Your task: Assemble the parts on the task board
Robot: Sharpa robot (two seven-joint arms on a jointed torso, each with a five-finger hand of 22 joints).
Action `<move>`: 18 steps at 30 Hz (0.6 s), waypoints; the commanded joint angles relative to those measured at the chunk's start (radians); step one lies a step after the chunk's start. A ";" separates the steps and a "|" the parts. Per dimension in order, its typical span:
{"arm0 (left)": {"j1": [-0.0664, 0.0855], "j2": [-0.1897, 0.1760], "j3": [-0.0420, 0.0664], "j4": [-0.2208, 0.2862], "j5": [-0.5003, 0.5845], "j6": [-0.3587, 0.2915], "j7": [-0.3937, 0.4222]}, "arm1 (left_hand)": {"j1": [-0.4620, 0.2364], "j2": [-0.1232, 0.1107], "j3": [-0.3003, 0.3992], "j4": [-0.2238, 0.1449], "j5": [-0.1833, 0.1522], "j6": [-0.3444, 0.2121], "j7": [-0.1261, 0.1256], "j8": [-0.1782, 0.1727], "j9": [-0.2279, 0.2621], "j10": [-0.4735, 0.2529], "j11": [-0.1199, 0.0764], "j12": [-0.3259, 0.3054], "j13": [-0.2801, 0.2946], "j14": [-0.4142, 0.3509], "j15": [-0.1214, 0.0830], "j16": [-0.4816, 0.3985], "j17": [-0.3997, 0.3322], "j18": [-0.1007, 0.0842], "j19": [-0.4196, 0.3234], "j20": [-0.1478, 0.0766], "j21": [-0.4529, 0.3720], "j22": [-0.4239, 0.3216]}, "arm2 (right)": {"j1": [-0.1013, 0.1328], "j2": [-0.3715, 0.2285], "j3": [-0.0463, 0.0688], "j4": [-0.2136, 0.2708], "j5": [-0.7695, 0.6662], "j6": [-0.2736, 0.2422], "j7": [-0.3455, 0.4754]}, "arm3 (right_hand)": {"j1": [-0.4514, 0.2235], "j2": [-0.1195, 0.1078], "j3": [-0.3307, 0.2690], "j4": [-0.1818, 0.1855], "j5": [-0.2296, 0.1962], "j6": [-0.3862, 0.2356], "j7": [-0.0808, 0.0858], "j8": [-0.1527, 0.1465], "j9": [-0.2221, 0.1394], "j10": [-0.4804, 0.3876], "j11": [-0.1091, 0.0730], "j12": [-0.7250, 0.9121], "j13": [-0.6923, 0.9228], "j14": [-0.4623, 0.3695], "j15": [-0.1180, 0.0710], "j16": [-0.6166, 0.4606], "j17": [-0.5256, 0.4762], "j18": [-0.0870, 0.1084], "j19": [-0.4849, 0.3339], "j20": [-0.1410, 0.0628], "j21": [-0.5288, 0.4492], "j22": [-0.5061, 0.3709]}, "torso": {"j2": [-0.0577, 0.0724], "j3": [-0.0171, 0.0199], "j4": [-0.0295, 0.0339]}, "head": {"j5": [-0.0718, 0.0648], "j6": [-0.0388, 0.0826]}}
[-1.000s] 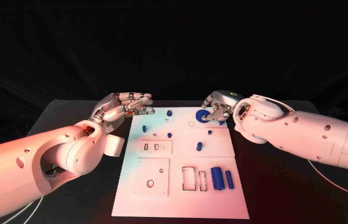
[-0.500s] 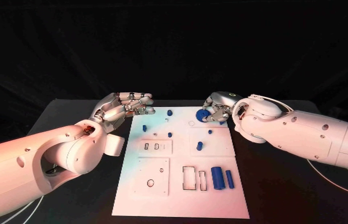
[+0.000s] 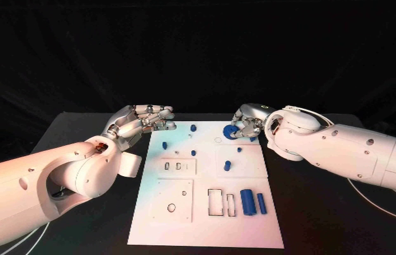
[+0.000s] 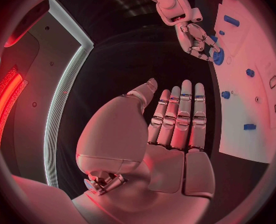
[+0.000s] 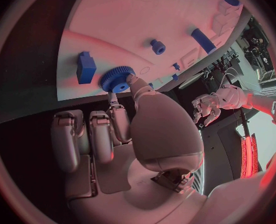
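Observation:
The white task board [image 3: 206,220] lies in the middle of the table. My right hand [image 3: 250,120] is over the board's far right corner and pinches a blue toothed wheel [image 3: 231,131] between thumb and finger. The right wrist view shows that wheel [image 5: 117,79] close above the board [image 5: 125,15], next to a blue block [image 5: 85,67]. My left hand [image 3: 142,120] hovers at the board's far left corner, its fingers [image 4: 178,117] stretched out and holding nothing. The left wrist view also shows the right hand [image 4: 197,37] with the wheel [image 4: 218,57].
Small blue pegs [image 3: 192,128] [image 3: 163,146] [image 3: 193,152] stand on the far half of the board, with a blue block [image 3: 227,165] nearer the middle. A thick blue cylinder [image 3: 246,200] and a thinner bar [image 3: 261,203] lie at the near right, beside rectangular slots [image 3: 214,202].
The right arm has shifted slightly while its hand keeps the wheel at about the same spot. The left hand has not moved.

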 commanded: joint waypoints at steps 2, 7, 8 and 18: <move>0.001 0.001 0.001 0.000 0.001 0.021 0.003 | -0.006 0.002 -0.006 0.002 0.000 0.003 0.000 -0.004 -0.001 0.001 0.003 -0.003 0.001 0.000 0.002 -0.004 0.002 0.004 -0.005 0.000 -0.004 -0.001 | -0.005 0.000 -0.004 -0.001 0.013 0.032 -0.003 | 0.015 0.027 0.026 -0.007 -0.022 0.025 -0.007 0.010 0.004 0.008 -0.007 0.010 0.080 0.104 -0.005 0.004 0.263 -0.021 0.089 -0.002 0.005 0.232 | 0.000 -0.0002 0.0005 | 0.000 0.000; 0.001 0.001 0.001 0.000 0.001 0.022 0.002 | -0.006 0.002 -0.006 0.002 0.000 0.003 0.000 -0.004 -0.001 0.001 0.003 -0.003 0.001 0.000 0.002 -0.004 0.002 0.004 -0.005 0.000 -0.004 -0.001 | -0.006 -0.001 -0.004 0.008 -0.014 -0.016 0.000 | 0.037 0.031 0.054 -0.025 -0.026 0.048 -0.015 0.015 0.008 0.018 -0.015 0.021 0.092 0.104 -0.011 0.004 0.263 -0.023 0.093 -0.007 0.012 0.241 | 0.000 0.0000 0.0001 | 0.002 0.001; 0.001 0.001 0.001 0.000 0.001 0.022 0.001 | -0.006 0.002 -0.006 0.002 0.000 0.003 0.000 -0.004 -0.001 0.001 0.003 -0.003 0.001 0.000 0.002 -0.004 0.002 0.004 -0.005 0.000 -0.004 -0.001 | -0.006 -0.001 -0.004 0.011 -0.020 -0.030 0.000 | 0.038 0.030 0.057 -0.026 -0.025 0.051 -0.016 0.015 0.009 0.020 -0.015 0.023 0.094 0.104 -0.011 0.004 0.263 -0.023 0.094 -0.008 0.013 0.243 | 0.000 -0.0001 -0.0001 | 0.002 0.001; 0.001 0.003 0.001 -0.004 0.001 0.024 0.001 | -0.005 0.004 -0.005 0.001 0.000 0.003 0.000 -0.005 -0.001 0.000 0.003 -0.004 0.001 -0.001 0.002 -0.005 0.002 0.004 -0.005 0.000 -0.004 -0.002 | -0.006 -0.002 -0.003 0.086 -0.082 -0.162 -0.018 | 0.024 0.018 0.069 -0.025 -0.001 0.059 -0.019 0.011 0.010 0.027 -0.018 0.029 0.101 0.104 -0.014 0.004 0.263 -0.025 0.097 -0.012 0.018 0.250 | -0.001 -0.0007 0.0012 | 0.003 0.006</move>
